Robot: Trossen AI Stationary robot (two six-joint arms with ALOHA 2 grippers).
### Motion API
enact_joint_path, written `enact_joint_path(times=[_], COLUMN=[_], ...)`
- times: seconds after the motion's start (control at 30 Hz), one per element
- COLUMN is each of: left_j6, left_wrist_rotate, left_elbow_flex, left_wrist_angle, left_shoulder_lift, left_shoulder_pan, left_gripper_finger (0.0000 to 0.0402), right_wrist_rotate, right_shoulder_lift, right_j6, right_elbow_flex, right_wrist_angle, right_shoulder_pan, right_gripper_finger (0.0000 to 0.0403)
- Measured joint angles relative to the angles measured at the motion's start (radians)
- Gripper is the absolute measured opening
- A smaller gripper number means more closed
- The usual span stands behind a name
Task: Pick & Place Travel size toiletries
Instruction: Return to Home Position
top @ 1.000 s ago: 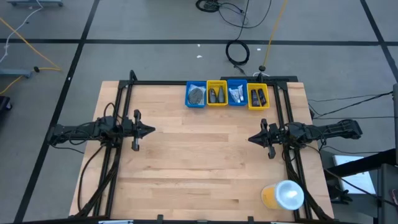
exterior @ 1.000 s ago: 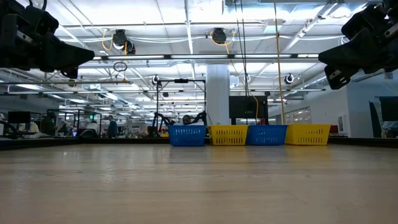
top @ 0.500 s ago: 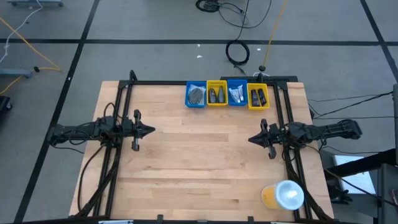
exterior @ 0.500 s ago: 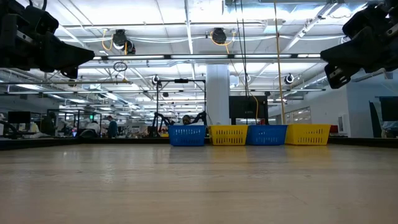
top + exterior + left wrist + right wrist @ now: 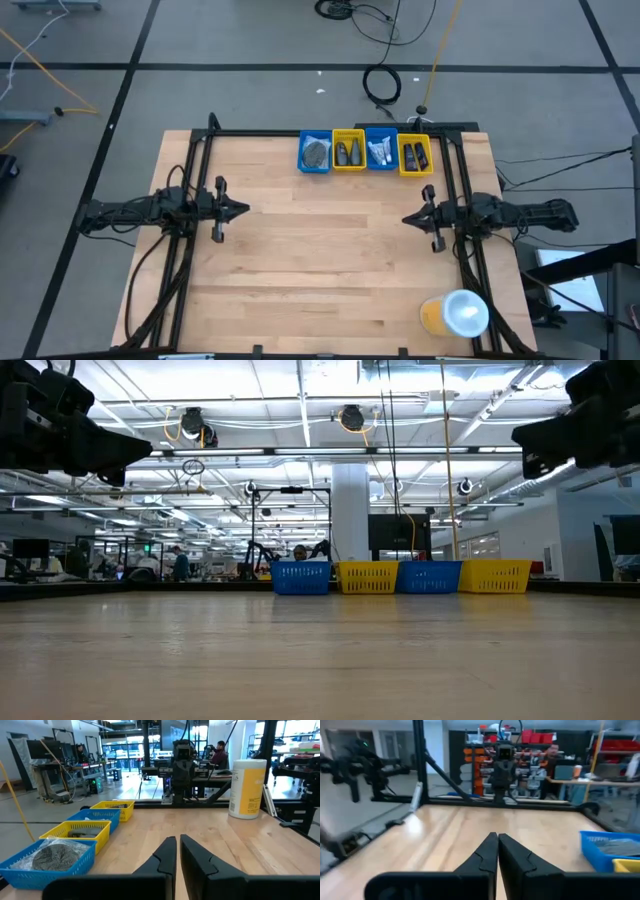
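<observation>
The travel size toiletries lie in four small bins in a row at the table's far edge. A blue bin holds clear-wrapped dark round pieces. A yellow bin holds dark mini bottles. A second blue bin holds a small white tube, and a second yellow bin holds dark items. My left gripper hangs shut above the table's left side, pointing level toward the middle. My right gripper hangs shut above the right side, facing it. Both are far from the bins and hold nothing.
A large white canister with a yellow label stands at the table's near right corner. A dark frame rail runs along the table's sides and far edge. Bare wood spreads between the two grippers.
My right gripper has rolled about its own pointing line until it stands level, and has risen slightly. It has stayed shut.
</observation>
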Motion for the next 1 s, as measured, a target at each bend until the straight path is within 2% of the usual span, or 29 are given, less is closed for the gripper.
enact_joint_path(times=[0.1,0.33,1.0], left_j6=[0.000,0.000,0.000], left_wrist_rotate=[0.000,0.000,0.000], left_elbow_flex=[0.000,0.000,0.000], left_wrist_angle=[0.000,0.000,0.000], left_shoulder_lift=[0.000,0.000,0.000], left_shoulder_pan=[0.000,0.000,0.000], left_gripper_finger=[0.0026,0.0026,0.0026], right_wrist_rotate=[0.002,0.000,-0.001], right_shoulder_lift=[-0.001,-0.001,0.009], right_j6=[-0.051,-0.050,-0.050], right_elbow_flex=[0.000,0.000,0.000], right_wrist_angle=[-0.025,-0.031,0.009], right_shoulder_pan=[-0.027,-0.066,-0.068], right_gripper_finger=[0.0007,0.0007,0.0004])
